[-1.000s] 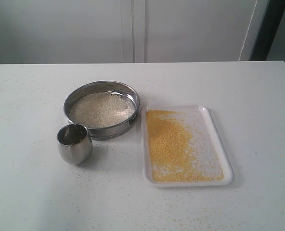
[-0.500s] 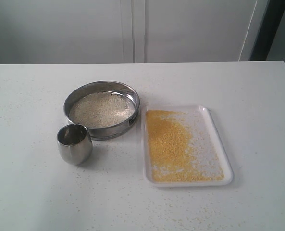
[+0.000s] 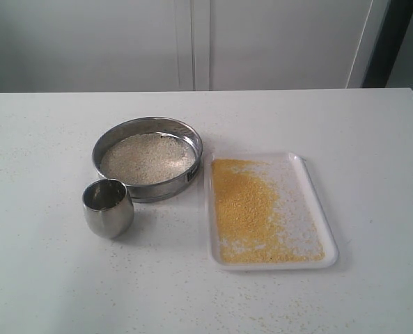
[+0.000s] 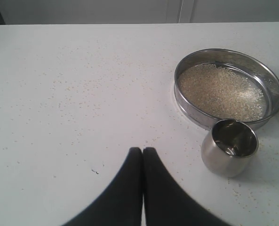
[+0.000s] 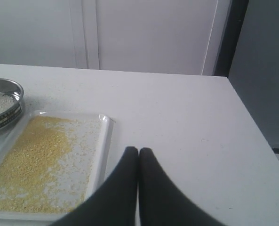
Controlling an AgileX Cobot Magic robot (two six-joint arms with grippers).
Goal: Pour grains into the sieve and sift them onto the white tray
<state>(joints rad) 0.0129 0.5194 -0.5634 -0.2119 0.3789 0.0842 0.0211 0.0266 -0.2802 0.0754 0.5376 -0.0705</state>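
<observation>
Pale grains are retained in the sieve, yellow ones on the white tray — left claw and right claw are pressed together, empty.

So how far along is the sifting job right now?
Done, it seems: the cup looks empty, yellow grains cover the tray, and pale grains sit in the sieve on the table beside it. In hand: nothing; the left end effector and right end effector are shut and empty. Left: apparently nothing.
</observation>
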